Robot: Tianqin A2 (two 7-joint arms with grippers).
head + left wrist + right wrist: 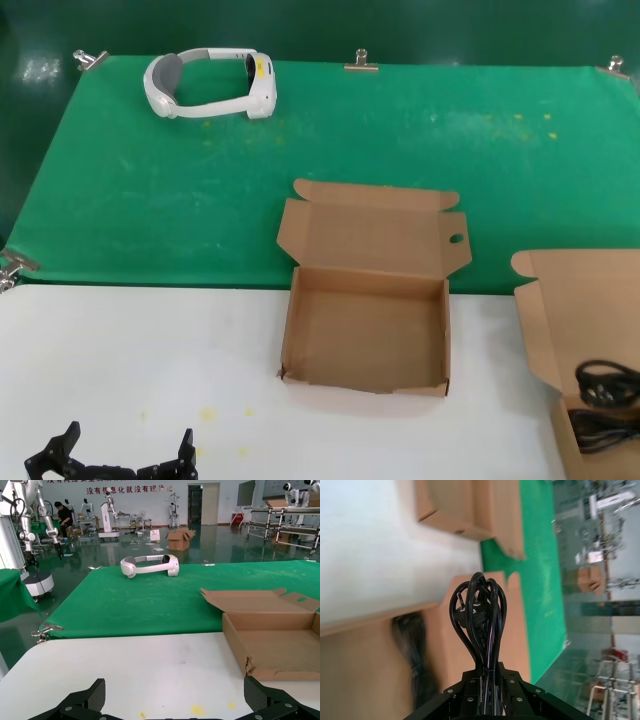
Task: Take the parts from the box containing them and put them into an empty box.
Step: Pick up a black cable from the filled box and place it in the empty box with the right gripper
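Black cable bundle (pixel 479 612) is hanging pinched in the right gripper (pixel 485 680) over the source box (pixel 590 370) at the worktop's right edge; next comes carrying it to the empty box (pixel 366 335) mid-worktop. Left gripper (pixel 125 455) is idling wide at the near edge.

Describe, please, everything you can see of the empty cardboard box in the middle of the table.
The empty box is a shallow brown corrugated cardboard mailer standing open on the white tabletop, its back edge at the green mat. Its hinged lid leans back over the mat, with side flaps; the flap on the robot's right is pierced by a small round hole. Nothing lies inside. A front corner looks slightly torn. No end effector touches it.
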